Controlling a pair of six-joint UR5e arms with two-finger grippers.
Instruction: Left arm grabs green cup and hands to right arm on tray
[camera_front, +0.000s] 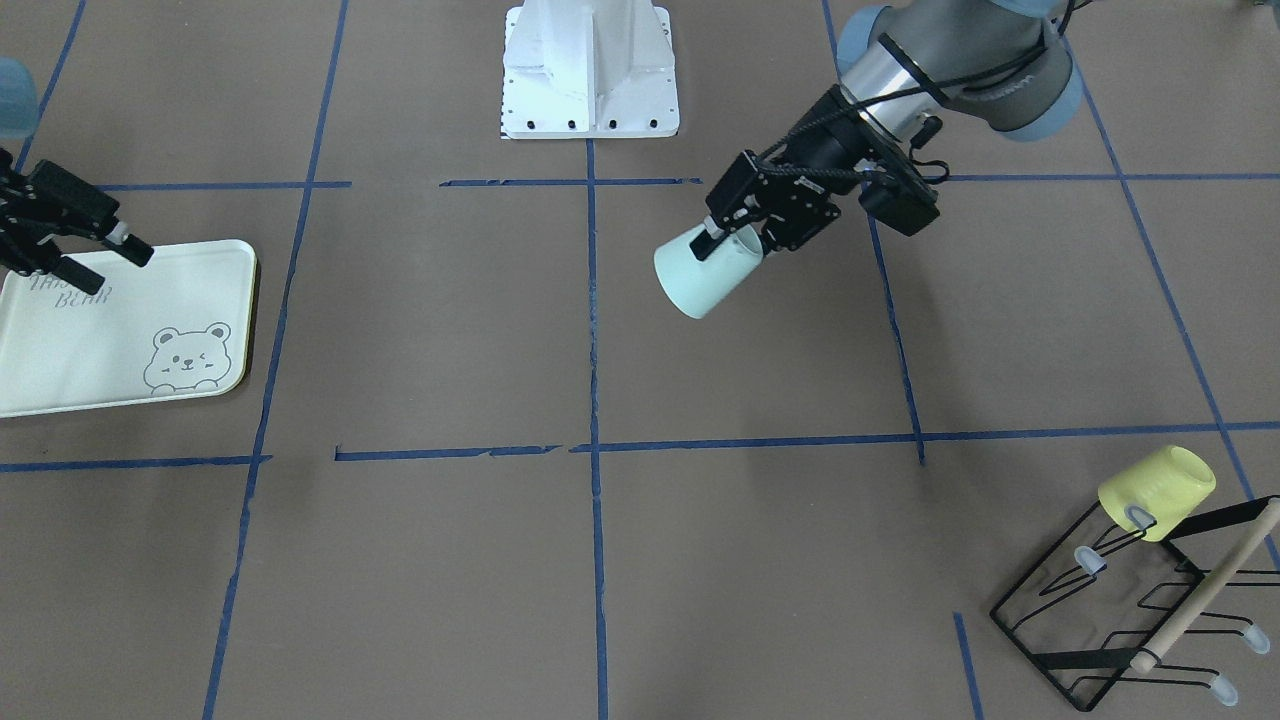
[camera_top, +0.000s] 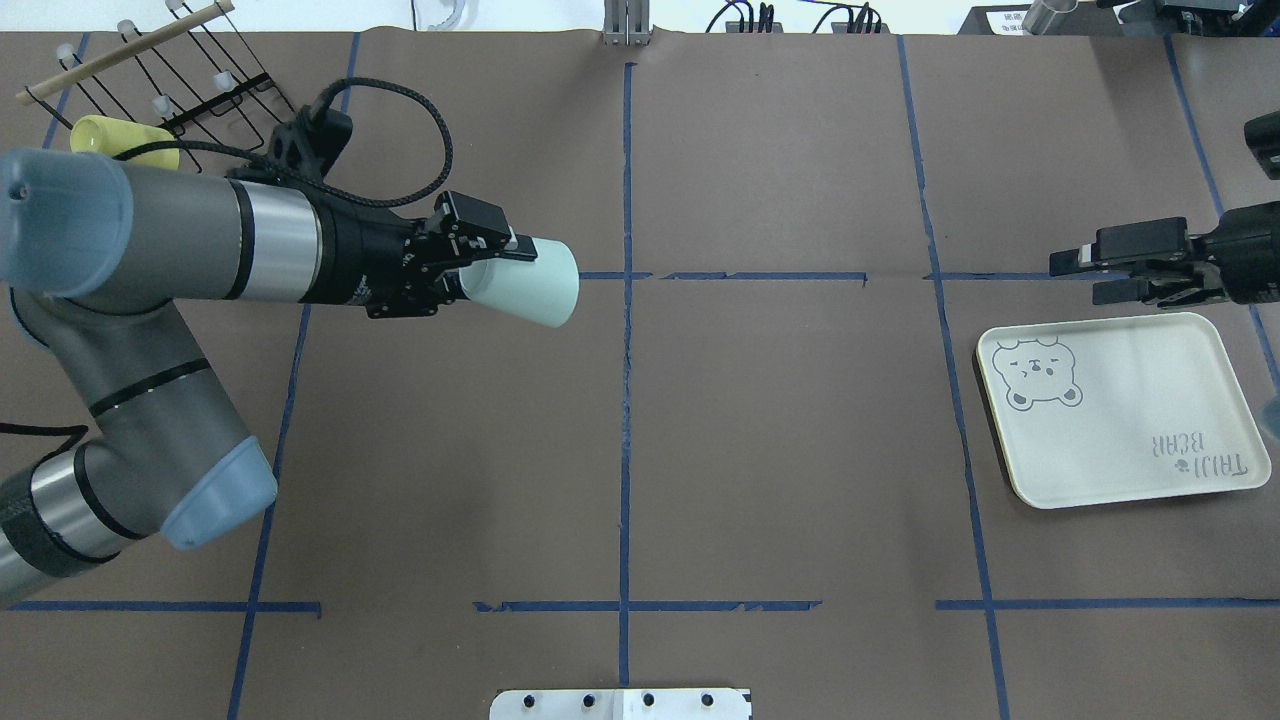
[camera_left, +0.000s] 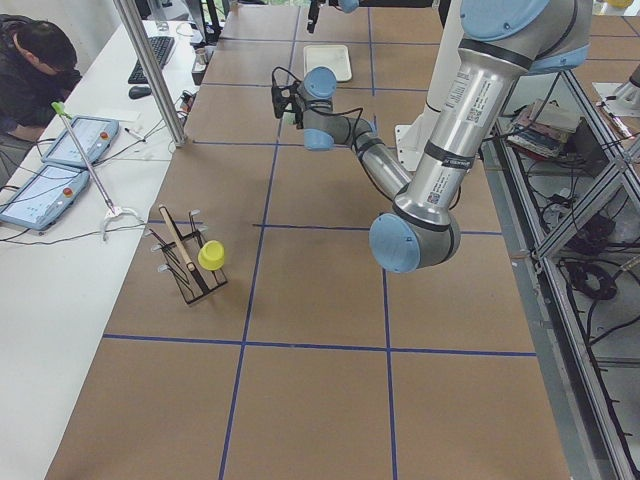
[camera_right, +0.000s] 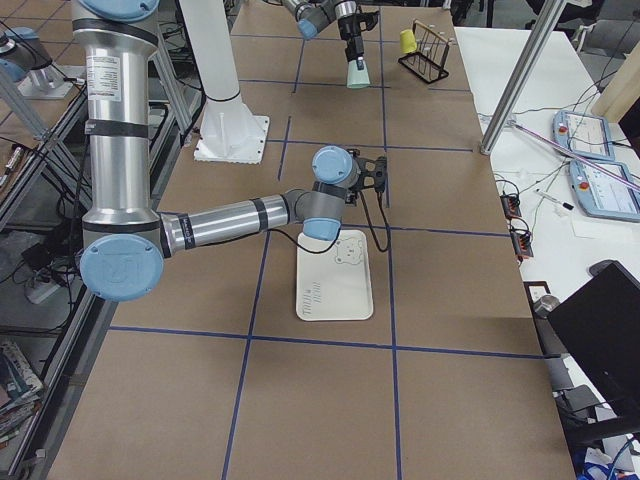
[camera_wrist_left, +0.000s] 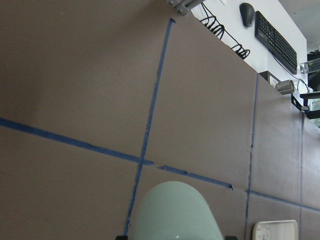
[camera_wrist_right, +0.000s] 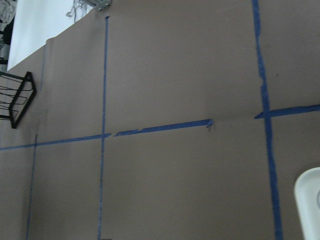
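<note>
Fingers (camera_top: 511, 243) of the left gripper (camera_top: 505, 262) clamp the green cup (camera_top: 532, 284) across its body, both outside the wall. Cup is off the counter (camera_top: 780, 420), lying sideways in the air, closed end pointing toward the middle, on the robot's left half. Right gripper (camera_top: 1078, 277) hangs over the far edge of the tray (camera_top: 1120, 430), fingers spread, nothing between them. Tray bare. Step in hand, as I judge it: carry the cup across for the hand-over. To do it well: hold the body grasp tight, since a two-point pinch on smooth plastic can pivot; travel level; present the closed end and body so the right fingers can close around the wall without hitting the left ones. Release only once the right side grips. Room: no object shows on the counter between cup and tray in the overhead view, so a straight sweep looks open. Edges to mind: the tray's raised rim just below the right gripper, and the wire rack (camera_front: 1120, 610) with the yellow cup (camera_front: 1158, 490) behind the left arm, well apart from the path.
</note>
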